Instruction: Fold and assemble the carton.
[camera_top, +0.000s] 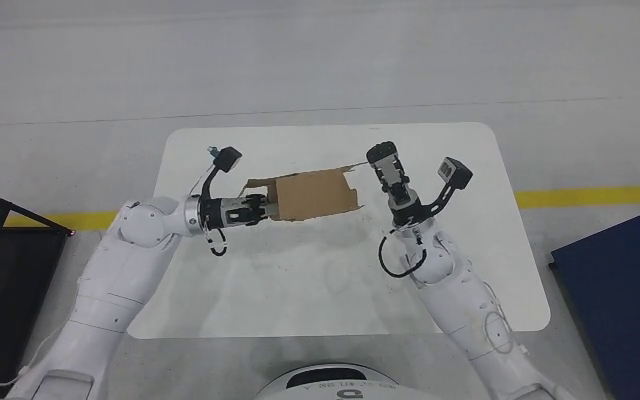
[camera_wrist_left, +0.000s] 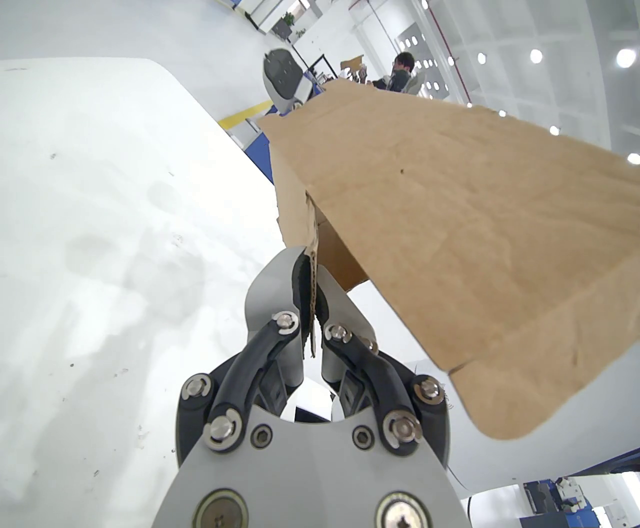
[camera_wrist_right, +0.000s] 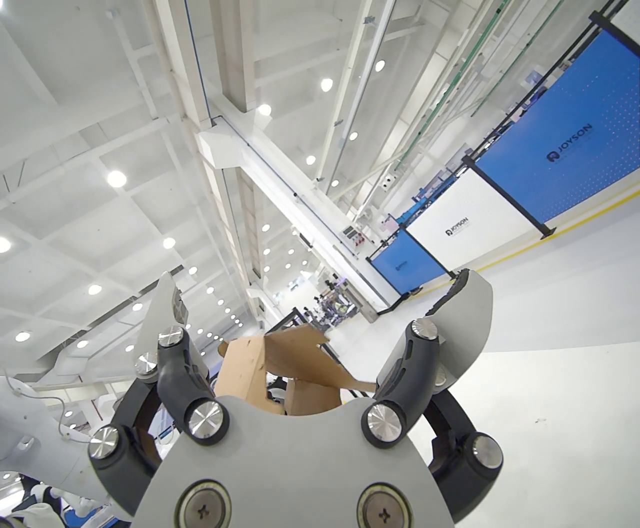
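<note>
The brown corrugated cardboard carton (camera_top: 315, 193), partly folded with flaps loose, hangs over the middle of the white rounded table (camera_top: 450, 290). The left gripper (camera_top: 265, 205) holds it at one end, and the left wrist view shows its fingers (camera_wrist_left: 300, 280) pinching a thin cardboard edge. The right gripper (camera_top: 382, 155) sits just beside the carton's opposite end, fingers (camera_wrist_right: 465, 300) spread wide with nothing between them.

The brown corrugated cardboard carton (camera_wrist_left: 450, 225) is cut off by the left wrist view's edge. Its lower part hides behind the right gripper's (camera_wrist_right: 316, 277) grey palm (only flaps show). From above, the left gripper's (camera_top: 262, 207) hold on it can be seen.
</note>
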